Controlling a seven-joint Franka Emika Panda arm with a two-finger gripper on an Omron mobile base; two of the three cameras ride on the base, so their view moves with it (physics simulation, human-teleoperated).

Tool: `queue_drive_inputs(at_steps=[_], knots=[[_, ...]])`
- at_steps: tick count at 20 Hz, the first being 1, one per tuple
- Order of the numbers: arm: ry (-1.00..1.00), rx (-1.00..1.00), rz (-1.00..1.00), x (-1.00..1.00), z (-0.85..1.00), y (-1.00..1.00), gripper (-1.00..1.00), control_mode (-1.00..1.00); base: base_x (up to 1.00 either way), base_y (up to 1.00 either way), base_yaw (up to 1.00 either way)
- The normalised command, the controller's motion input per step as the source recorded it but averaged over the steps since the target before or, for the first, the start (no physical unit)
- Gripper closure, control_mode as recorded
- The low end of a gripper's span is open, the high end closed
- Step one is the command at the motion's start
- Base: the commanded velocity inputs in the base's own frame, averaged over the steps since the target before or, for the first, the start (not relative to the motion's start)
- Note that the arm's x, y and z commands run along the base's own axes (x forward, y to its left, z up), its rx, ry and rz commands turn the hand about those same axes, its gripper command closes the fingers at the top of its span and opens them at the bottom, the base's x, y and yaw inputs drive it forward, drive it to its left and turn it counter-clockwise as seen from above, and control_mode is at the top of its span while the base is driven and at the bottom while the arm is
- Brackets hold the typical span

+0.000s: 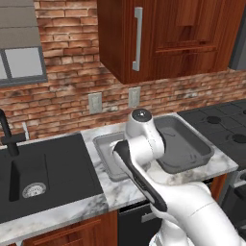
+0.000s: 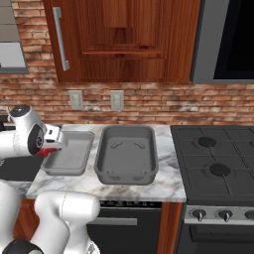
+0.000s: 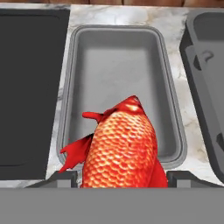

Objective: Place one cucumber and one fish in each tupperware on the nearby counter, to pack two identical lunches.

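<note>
Fish [image 3: 122, 146] — bright red-orange, covered in fine overlapping scales, glossy, with darker red fins [image 3: 76, 153] fanned out to one side. Clamped between the two dark fingertips [image 3: 59, 178] of the tool [image 3: 122, 177], head end pointing away from the hand camera. Held above the near end of the smaller tupperware [image 3: 65, 109], not resting on its floor as far as can be told.

Smaller tupperware: shallow grey rectangular tub, rounded corners, flared rim, smooth matte inside, nothing lying in the visible part. Set on the surface [image 2: 166, 163] near its sink-side edge, just beside the black sink basin [image 1: 48, 168].

Larger tupperware [image 2: 126, 154]: same grey, deeper and wider, with faint raised marks on its floor; stands just beside the smaller one, on the side toward the black gas stovetop [image 2: 216, 158].

Surface: white stone-look with grey marbling, thick pale front edge.

In the right base view, a small red patch [image 2: 45, 152] visible under the white wrist, over the near corner of the smaller tub [image 2: 69, 151].

Behind — red brick wall [image 1: 72, 91] with two pale outlets, dark wooden cabinets [image 2: 124, 39] above.
</note>
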Motion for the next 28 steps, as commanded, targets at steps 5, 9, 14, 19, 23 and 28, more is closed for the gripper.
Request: queue_drive_inputs(at_steps=[5, 9, 14, 19, 23, 28], knots=[[0.01, 0.0, 0.0, 0.47, -0.19, 0.0, 1.0, -1.0, 0.0, 0.0, 0.0], [0.04, 0.0, 0.0, 0.42, -0.24, 0.02, 1.0, -1.0, 0.0, 0.0, 0.0], [0.04, 0.0, 0.0, 0.38, -0.32, 0.1, 1.0, -1.0, 0.0, 0.0, 0.0], [0.04, 0.0, 0.0, 0.34, -0.34, 0.15, 1.0, -1.0, 0.0, 0.0, 0.0], [0.05, 0.0, 0.0, 0.33, -0.3, 0.14, 1.0, -1.0, 0.0, 0.0, 0.0], [0.05, 0.0, 0.0, 0.3, -0.23, 0.04, 1.0, -1.0, 0.0, 0.0, 0.0]])
